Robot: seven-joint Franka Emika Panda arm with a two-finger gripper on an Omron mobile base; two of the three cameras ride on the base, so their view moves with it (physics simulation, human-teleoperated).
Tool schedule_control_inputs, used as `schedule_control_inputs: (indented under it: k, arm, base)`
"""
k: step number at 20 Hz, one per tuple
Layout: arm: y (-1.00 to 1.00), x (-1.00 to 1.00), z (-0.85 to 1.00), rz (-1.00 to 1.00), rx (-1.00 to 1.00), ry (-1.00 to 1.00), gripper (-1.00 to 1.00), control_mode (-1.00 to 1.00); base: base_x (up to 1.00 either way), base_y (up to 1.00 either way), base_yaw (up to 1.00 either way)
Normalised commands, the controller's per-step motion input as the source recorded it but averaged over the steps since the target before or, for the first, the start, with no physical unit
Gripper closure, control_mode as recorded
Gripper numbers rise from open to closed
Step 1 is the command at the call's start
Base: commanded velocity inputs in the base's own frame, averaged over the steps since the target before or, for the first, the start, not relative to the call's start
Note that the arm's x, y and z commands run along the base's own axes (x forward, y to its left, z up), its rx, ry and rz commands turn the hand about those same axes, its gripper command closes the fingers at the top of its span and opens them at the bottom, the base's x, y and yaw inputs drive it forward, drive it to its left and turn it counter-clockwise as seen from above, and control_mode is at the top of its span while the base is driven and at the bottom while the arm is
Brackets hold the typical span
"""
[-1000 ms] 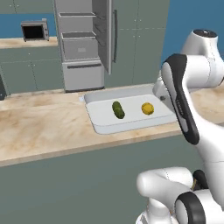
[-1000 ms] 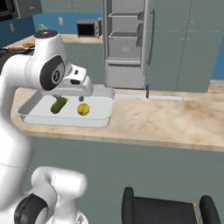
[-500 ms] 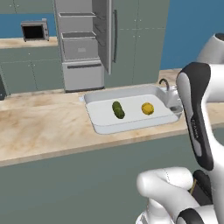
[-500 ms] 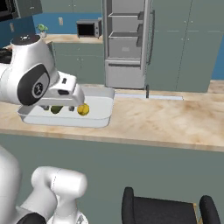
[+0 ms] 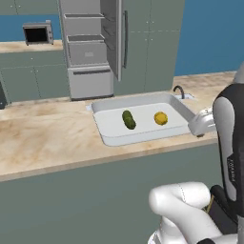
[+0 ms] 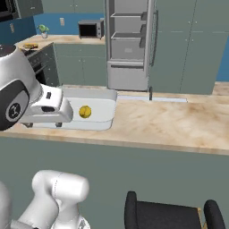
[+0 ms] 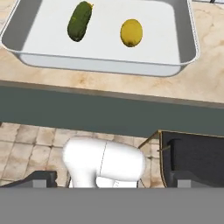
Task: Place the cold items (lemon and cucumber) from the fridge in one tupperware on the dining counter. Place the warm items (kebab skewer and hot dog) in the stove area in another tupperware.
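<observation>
The dark green oblong cucumber [image 5: 128,119] and the small round yellow lemon [image 5: 160,118] lie apart in the shallow white rectangular tupperware [image 5: 107,138] on the beige stone counter [image 5: 43,143]. The claw stands wide open, holding nothing. Both look firm and light — the lemon likely rolls, so pinch it across its middle; grip the cucumber across its narrow width.

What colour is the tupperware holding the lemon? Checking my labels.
White tupperware, clearest in the hand view.
</observation>
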Motion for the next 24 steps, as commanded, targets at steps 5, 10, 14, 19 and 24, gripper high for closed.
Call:
schedule_control_inputs:
  k: [5, 10, 14, 19, 24]
  arm:
    - [0.27, -0.53, 0.00, 0.07, -0.07, -0.02, -1.00, -1.00]
    - [0.32, -0.25, 0.00, 0.09, -0.09, -0.01, -1.00, -1.00]
    - [0.00, -0.51, 0.00, 0.01, 0.00, -0.23, -1.00, -1.00]
    - [0.00, 0.00, 0.00, 0.00, 0.00, 0.00, -1.00, 1.00]
    - [0.00, 0.00, 0.00, 0.00, 0.00, 0.00, -1.00, 1.00]
  base:
    - [0.00, 0.00, 0.00]
    - [0.00, 0.00, 0.00]
    - [0.00, 0.00, 0.00]
    - [-0.84, -0.26, -0.14]
    - [-0.65, -0.57, -0.38]
